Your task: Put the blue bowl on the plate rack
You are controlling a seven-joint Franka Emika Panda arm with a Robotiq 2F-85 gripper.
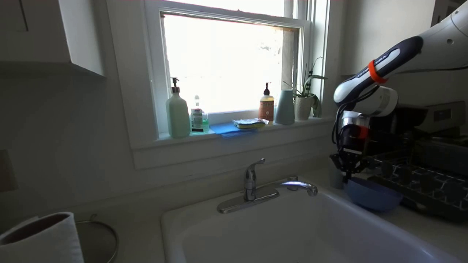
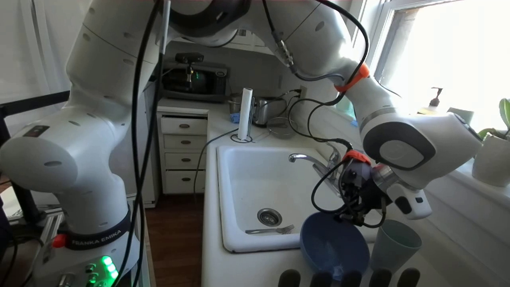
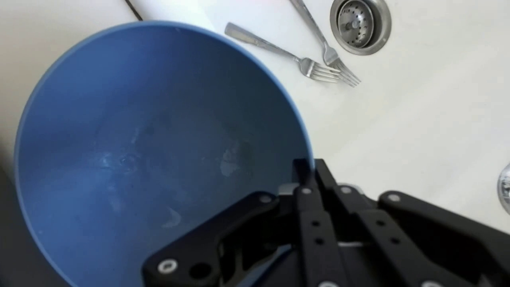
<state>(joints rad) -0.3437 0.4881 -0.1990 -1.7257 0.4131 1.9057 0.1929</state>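
Loaded gripper [image 3: 312, 167], blue bowl [image 3: 159, 119] next, plate rack [image 1: 433, 182] beyond

The gripper is pinching the bowl's rim. From there the bowl is extending toward the rack, crossing the edge of the counter [image 3: 59, 28] at the sink [image 3: 418, 107]; counter contact is not showing.

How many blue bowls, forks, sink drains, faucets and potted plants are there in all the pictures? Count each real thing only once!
Blue bowl: 1
Forks: 2
Sink drain: 1
Faucet: 1
Potted plant: 1
Total: 6
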